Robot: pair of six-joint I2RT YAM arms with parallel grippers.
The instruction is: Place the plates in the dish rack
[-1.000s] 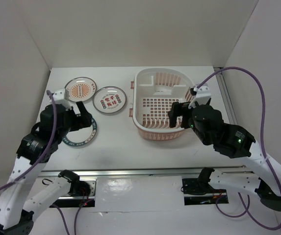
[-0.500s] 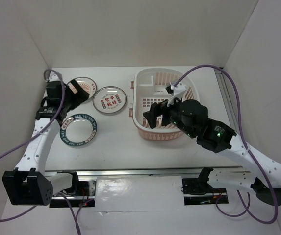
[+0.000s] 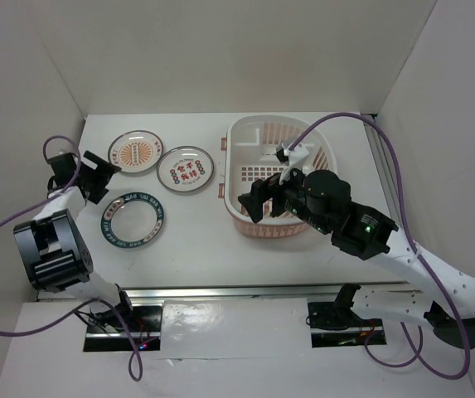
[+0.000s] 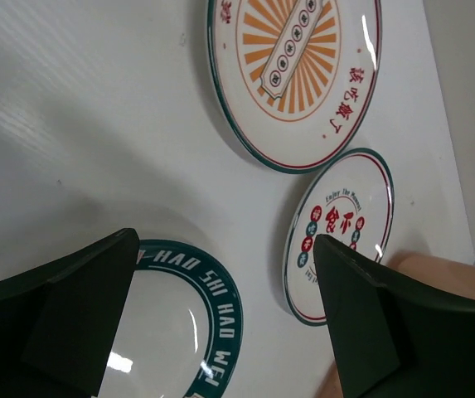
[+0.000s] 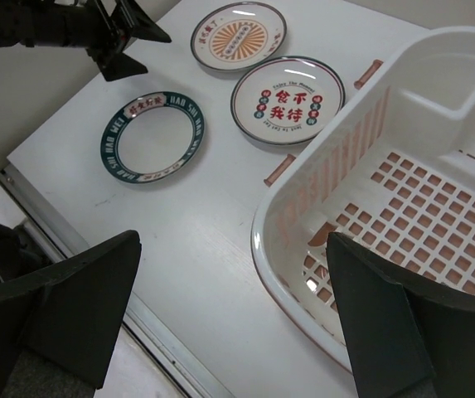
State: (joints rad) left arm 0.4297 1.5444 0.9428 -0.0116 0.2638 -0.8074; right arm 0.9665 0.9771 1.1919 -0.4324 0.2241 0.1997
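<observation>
Top view with both wrist views. The dish rack (image 3: 231,170), an oval pale basket with a perforated base, stands on the white table (image 3: 196,249) and holds no plates. All three plates lie flat on the table to the rack's left, none overlapping. The red-character plate (image 3: 186,169) lies nearest, just beside the rack's left handle. The orange-centred plate (image 3: 136,151) lies farther from the rack, toward the back wall. The teal-rimmed plate (image 3: 133,220) lies well left of the rack's front corner. The left gripper (image 3: 104,172) is farther from the rack than any plate, at the level of the gap between the orange-centred and teal-rimmed plates. Its fingers are spread wide and grasp nothing. The right gripper (image 3: 264,201) is above the rack's front-left rim, fingers likewise spread and empty.
</observation>
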